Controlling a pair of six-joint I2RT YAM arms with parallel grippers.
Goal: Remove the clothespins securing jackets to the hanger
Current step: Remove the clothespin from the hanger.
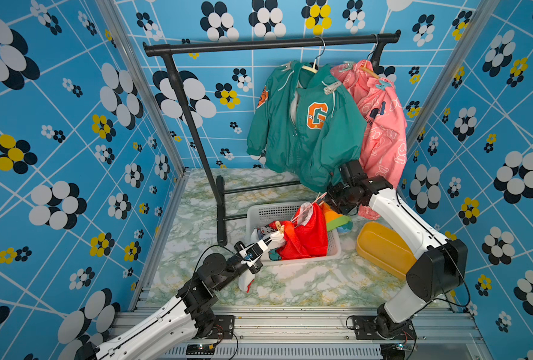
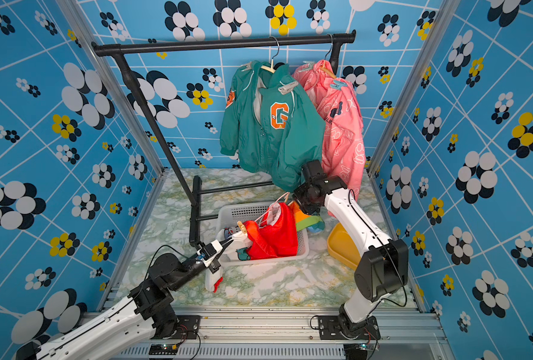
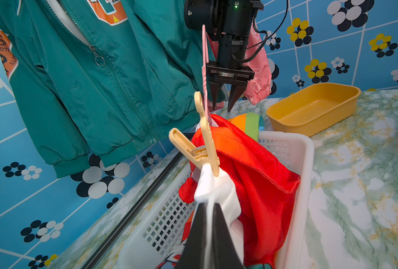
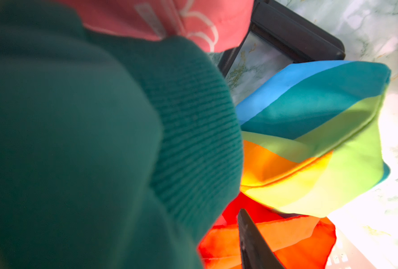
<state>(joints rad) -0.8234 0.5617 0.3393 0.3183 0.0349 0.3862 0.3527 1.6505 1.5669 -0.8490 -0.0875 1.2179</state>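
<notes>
A black garment rack (image 1: 259, 43) is stood at the back of the marble tabletop (image 1: 290, 286). Two jackets are hung from its bar on hangers: the green jacket (image 1: 302, 140) with the orange "G", and the pink jacket (image 1: 383, 131) just beside it, partly overlapped by the green one. A white basket (image 1: 268, 212) is set in front of the rack's foot, and the red jacket (image 1: 309, 237) is heaped inside it over a rainbow-striped cloth (image 4: 321, 139). A yellow tub (image 1: 380, 246) is placed near the basket.

The left gripper (image 3: 208, 206) is clenched on the white sleeve of the red jacket, which is lifted above the basket rim. The right gripper (image 3: 221, 109) is held over the far end of the basket, under the green jacket's hem, with its jaws parted and nothing seen between them. A pink hanger (image 3: 204, 69) is seen just beside one of its fingers.

A tan clothespin (image 3: 200, 151) is clipped onto the white sleeve just beyond the left fingertips. Two whitish clothespins (image 1: 332, 88) (image 1: 285, 66) are fixed at the green jacket's shoulders, and two pale teal clothespins (image 1: 383, 83) (image 1: 346, 66) at the pink jacket's shoulders.
</notes>
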